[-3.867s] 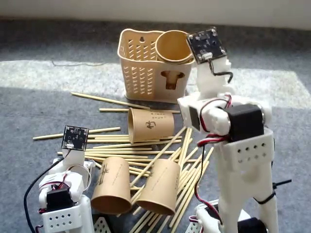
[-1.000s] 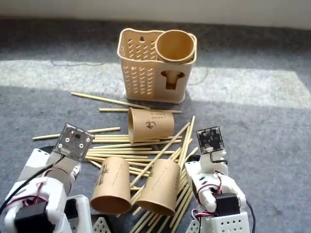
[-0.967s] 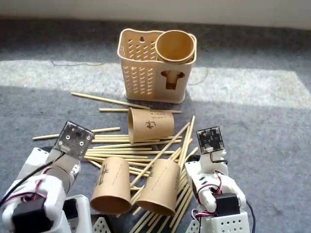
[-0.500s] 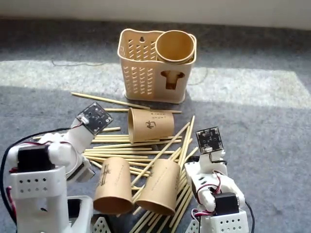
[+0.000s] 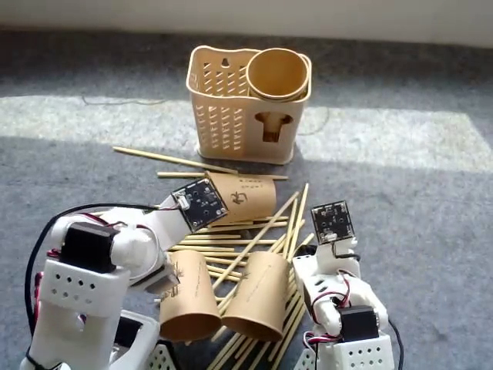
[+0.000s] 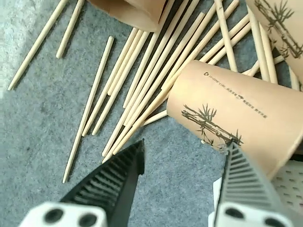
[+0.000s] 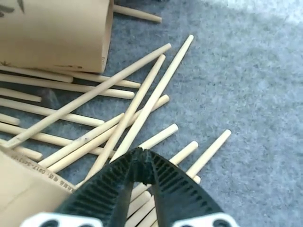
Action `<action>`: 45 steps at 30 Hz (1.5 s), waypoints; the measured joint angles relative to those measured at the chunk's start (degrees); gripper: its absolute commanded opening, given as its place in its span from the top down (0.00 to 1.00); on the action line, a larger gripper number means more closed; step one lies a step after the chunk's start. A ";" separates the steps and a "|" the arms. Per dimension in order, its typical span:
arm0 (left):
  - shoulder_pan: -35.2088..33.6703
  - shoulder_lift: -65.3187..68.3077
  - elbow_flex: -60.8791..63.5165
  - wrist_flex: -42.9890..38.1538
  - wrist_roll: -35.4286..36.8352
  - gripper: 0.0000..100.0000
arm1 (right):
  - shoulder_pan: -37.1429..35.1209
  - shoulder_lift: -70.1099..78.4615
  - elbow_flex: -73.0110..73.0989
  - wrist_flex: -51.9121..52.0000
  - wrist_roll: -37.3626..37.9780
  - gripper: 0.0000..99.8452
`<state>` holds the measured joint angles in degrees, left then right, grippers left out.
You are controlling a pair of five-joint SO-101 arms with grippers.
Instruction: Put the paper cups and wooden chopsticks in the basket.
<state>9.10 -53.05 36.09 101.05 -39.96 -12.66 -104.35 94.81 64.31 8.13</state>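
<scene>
hand (image 6: 185,146) jaws apart | paper cup (image 6: 236,118) lying near | chopsticks (image 6: 142,85) scattered on carpet (image 6: 42,118)

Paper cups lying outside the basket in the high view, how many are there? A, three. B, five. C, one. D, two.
A, three: one paper cup lies on its side near the basket, and a second cup and a third cup lie side by side nearer the arms.
</scene>
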 measured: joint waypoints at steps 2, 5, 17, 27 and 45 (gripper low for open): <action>2.90 0.00 0.00 0.00 1.49 0.74 | 0.00 0.00 0.00 0.00 0.00 0.99; 7.91 0.00 0.00 0.18 4.13 0.74 | 0.00 0.00 0.00 0.00 0.00 0.99; 24.88 0.26 2.37 0.18 10.81 0.74 | 0.00 0.00 0.00 0.00 0.00 0.99; 33.05 0.62 3.78 0.18 13.19 0.74 | 0.00 0.00 0.00 0.00 0.00 0.99; 20.57 0.53 8.88 -1.85 13.27 0.79 | 0.00 0.00 0.00 0.00 0.00 0.99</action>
<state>29.67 -52.53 44.97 99.21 -26.68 -12.66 -104.35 94.81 64.31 8.13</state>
